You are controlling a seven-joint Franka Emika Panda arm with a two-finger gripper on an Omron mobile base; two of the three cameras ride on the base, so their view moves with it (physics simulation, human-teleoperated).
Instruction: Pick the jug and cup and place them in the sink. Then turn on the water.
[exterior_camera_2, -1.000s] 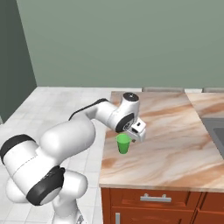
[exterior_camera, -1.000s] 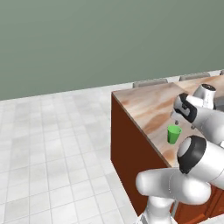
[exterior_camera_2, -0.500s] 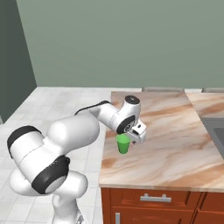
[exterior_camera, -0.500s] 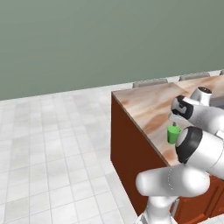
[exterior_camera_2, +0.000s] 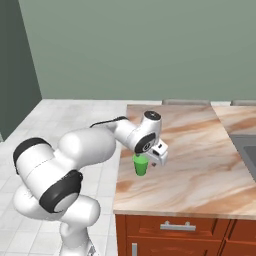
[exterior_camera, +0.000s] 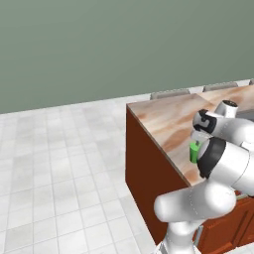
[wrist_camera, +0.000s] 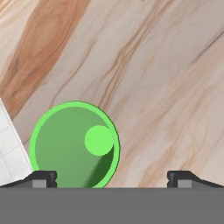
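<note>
The small bright green cup (exterior_camera_2: 141, 165) stands upright on the marble counter (exterior_camera_2: 200, 170) near its left edge. My gripper (exterior_camera_2: 152, 161) hangs just above and beside it, open. In the hand view I look straight down into the cup (wrist_camera: 74, 144). It lies close to the left fingertip (wrist_camera: 43, 177), partly inside the wide gap of the gripper (wrist_camera: 111, 179), and nothing is held. From the left base view the cup (exterior_camera: 193, 152) peeks out behind my arm, under the gripper (exterior_camera: 197, 140). A dark strip of the sink (exterior_camera_2: 247, 152) shows at the counter's right end. The jug and the water are out of view.
The counter's left edge drops to a white tiled floor (exterior_camera_2: 75, 112), close to the cup. Wooden cabinet fronts with a silver handle (exterior_camera_2: 177, 226) run under the counter. My arm's bulky elbow (exterior_camera: 223, 161) stands between the left base camera and the cup.
The hand has come down a little closer over the cup, and the arm's elbow has swung. The jaws stay wide open and the cup has not moved.
</note>
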